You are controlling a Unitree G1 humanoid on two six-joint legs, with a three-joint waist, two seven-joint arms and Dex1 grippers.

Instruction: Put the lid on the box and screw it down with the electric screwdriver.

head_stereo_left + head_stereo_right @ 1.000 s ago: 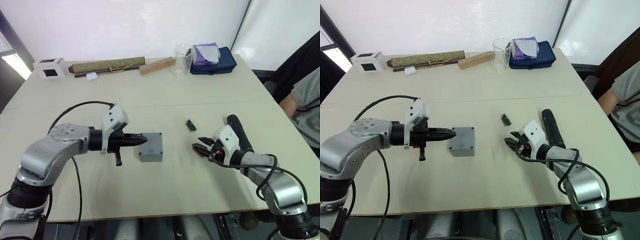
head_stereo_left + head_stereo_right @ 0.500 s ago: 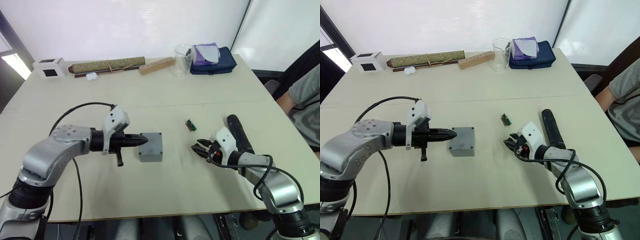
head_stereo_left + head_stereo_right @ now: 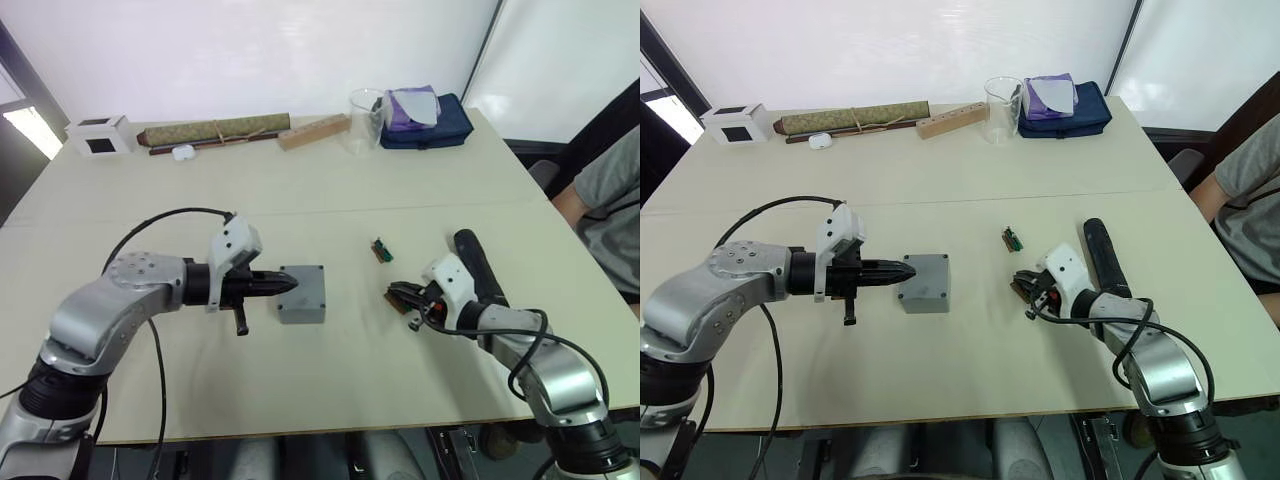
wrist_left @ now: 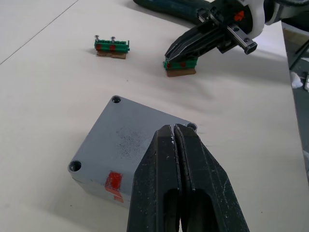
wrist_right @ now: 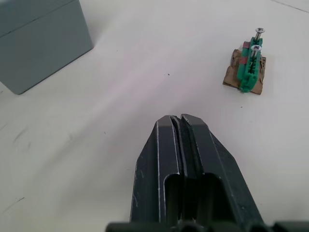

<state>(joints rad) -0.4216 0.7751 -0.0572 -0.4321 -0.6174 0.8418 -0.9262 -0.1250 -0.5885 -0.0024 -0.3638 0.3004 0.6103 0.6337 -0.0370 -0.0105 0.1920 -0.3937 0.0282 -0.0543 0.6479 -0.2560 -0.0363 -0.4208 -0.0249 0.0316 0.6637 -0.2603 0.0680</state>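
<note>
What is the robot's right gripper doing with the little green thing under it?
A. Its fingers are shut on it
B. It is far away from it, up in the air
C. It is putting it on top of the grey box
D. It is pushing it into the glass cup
A: in the left wrist view the right gripper has its black fingers closed on a small green holder on the table.

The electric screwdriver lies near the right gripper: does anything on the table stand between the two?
Nothing visible does. The electric screwdriver lies right beside the right gripper, behind its wrist; the small green holder sits between the fingers' tips.
</note>
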